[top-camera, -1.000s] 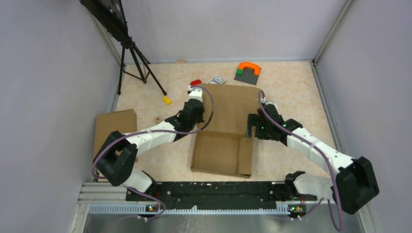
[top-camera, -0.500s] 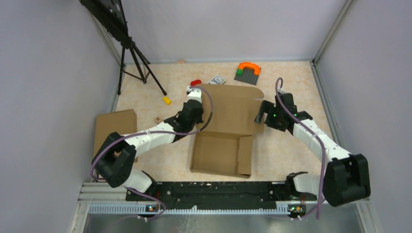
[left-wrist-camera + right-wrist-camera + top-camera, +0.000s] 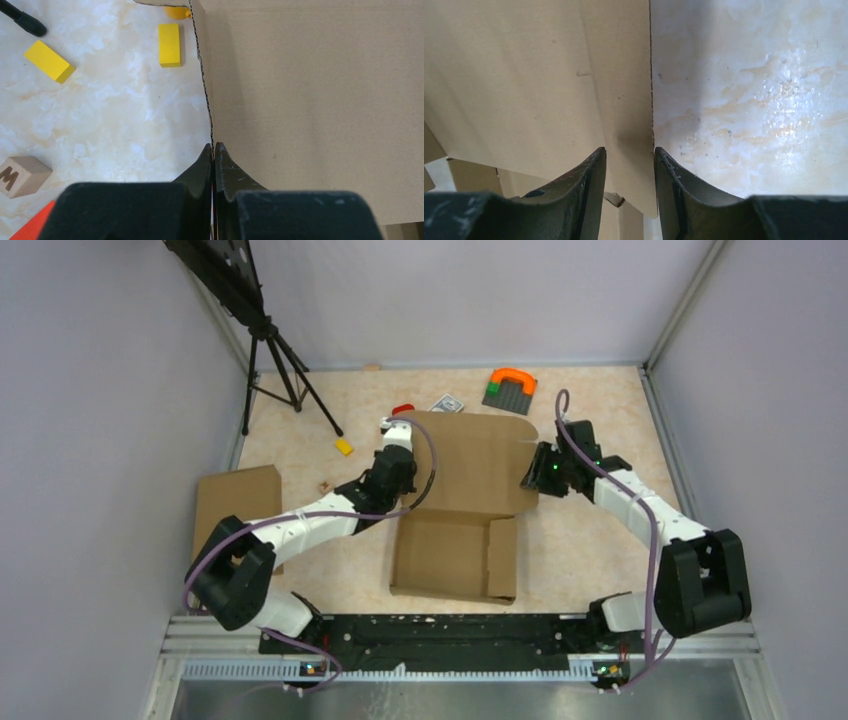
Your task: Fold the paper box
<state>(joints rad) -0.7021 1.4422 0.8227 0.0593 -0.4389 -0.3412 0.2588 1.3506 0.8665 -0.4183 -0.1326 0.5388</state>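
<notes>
paper box (image 3: 455,558) sits on the bench (image 3: 600,405), left gripper (image 3: 213,150) clamped on the lid (image 3: 475,465) edge, right gripper (image 3: 629,151) loose around the other side, a lopsided pull could twist or rip it imo

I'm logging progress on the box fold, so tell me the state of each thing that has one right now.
Paper box lid: open, not folded over the tray.
Box tray: walls up, top open.
Left gripper: shut on the lid's left edge.
Right gripper: open, straddling the lid's right edge.
Spare cardboard sheet: lying flat, unfolded.
</notes>
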